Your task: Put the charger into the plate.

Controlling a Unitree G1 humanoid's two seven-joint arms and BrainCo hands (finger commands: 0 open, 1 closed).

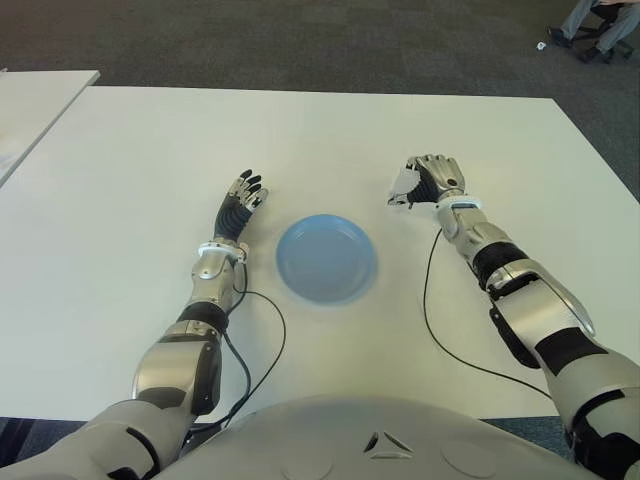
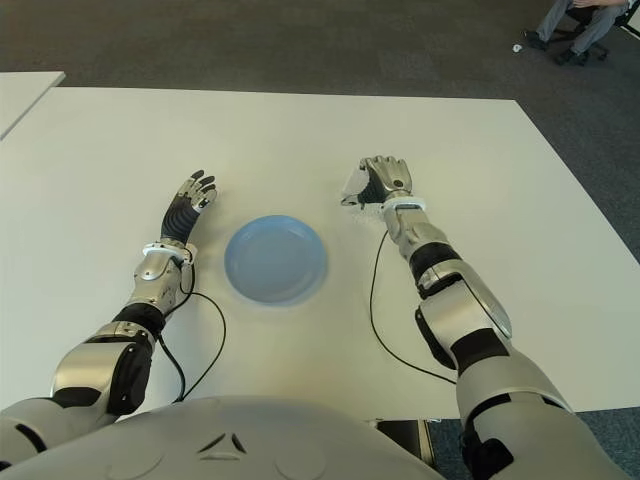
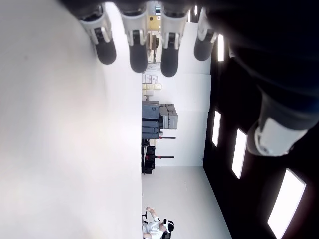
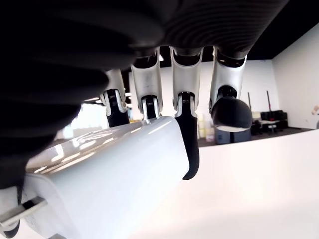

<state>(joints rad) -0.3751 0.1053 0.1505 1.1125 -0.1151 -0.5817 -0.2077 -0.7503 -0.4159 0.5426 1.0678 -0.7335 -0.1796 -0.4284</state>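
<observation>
Dark grey carpet surrounds the broad white table, and at its far right corner a seated person's legs show beside a chair. From the left eye view, the round pale-blue plastic plate lies on the near half of the table, about midway between the two hands; the left hand shows just beside the plate on its left side, fingers straight and spread, holding nothing. The right hand shows beyond the plate toward the right edge, its fingers curled around the small white block-shaped charger, which sticks out of the fist on the side facing the plate. The right eye view tells the same story: the charger sits in the right hand, apart from the plate and not yet over it, so the plate lies toward the robot's left and nearer the front edge from the charger. The left wrist view shows only extended fingertips over bare tabletop, nothing held. The right wrist view is closest: the dark-tipped fingers wrap over the charger's glossy white body, whose long axis appears to run roughly level with the table, with a metal prong at one end (whether it rests on the table I cannot tell). The right hand is plainly the one placed to carry it across.
</observation>
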